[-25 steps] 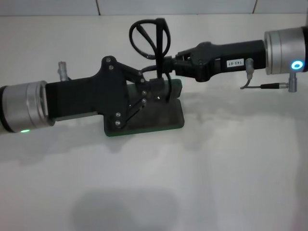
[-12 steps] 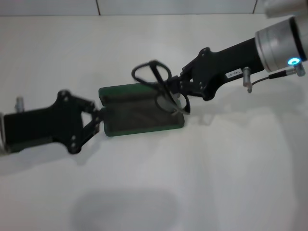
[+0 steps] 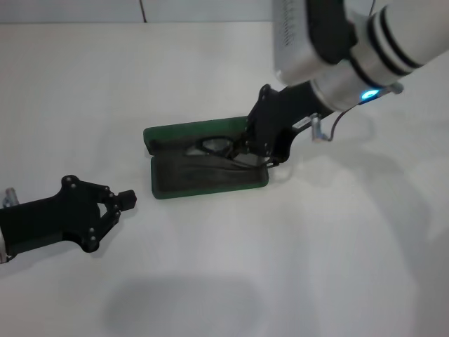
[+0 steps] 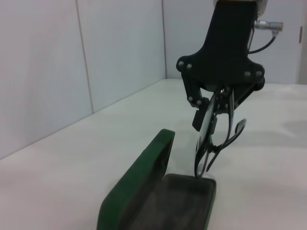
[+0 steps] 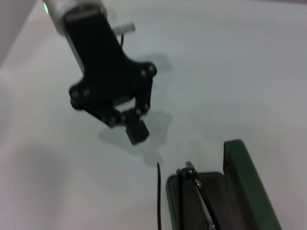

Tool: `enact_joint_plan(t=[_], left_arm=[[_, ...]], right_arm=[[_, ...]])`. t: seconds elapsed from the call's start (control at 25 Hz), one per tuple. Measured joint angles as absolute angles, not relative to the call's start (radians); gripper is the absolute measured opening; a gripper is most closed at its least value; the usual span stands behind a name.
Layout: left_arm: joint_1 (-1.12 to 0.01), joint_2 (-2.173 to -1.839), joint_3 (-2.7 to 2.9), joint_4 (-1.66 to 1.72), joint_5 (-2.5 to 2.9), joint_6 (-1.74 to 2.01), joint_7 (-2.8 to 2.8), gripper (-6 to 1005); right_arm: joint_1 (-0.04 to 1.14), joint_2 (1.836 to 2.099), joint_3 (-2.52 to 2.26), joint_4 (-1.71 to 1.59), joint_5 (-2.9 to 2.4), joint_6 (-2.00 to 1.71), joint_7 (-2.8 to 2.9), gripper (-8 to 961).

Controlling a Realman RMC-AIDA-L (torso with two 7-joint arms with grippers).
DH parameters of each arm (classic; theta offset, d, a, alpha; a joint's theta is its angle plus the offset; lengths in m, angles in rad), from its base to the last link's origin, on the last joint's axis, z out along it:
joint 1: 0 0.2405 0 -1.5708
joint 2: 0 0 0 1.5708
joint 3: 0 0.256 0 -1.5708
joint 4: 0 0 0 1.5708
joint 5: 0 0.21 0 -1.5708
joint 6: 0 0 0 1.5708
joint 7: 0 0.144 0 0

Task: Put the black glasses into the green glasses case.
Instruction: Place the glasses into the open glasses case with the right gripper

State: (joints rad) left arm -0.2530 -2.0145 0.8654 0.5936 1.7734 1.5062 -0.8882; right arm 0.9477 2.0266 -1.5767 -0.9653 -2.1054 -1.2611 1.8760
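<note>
Head view shows the right gripper (image 3: 247, 149) clamping the black glasses (image 3: 219, 147) over the open green glasses case (image 3: 203, 172), while the left gripper (image 3: 125, 199), fingers closed and empty, hovers apart above the table (image 3: 316, 253).

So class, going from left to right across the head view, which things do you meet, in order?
Left gripper → green glasses case → black glasses → right gripper.
</note>
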Motion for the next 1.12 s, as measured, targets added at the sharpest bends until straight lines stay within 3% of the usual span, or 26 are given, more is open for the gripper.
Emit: enact_joint_plan(t=[1.12], left_arm=[[-0.261, -2.027, 0.857, 0.595, 1.77, 1.524, -0.891, -1]], right_arm=[[0.967, 2.028, -1.878, -0.943, -2.102, -0.929, 2.014, 87]])
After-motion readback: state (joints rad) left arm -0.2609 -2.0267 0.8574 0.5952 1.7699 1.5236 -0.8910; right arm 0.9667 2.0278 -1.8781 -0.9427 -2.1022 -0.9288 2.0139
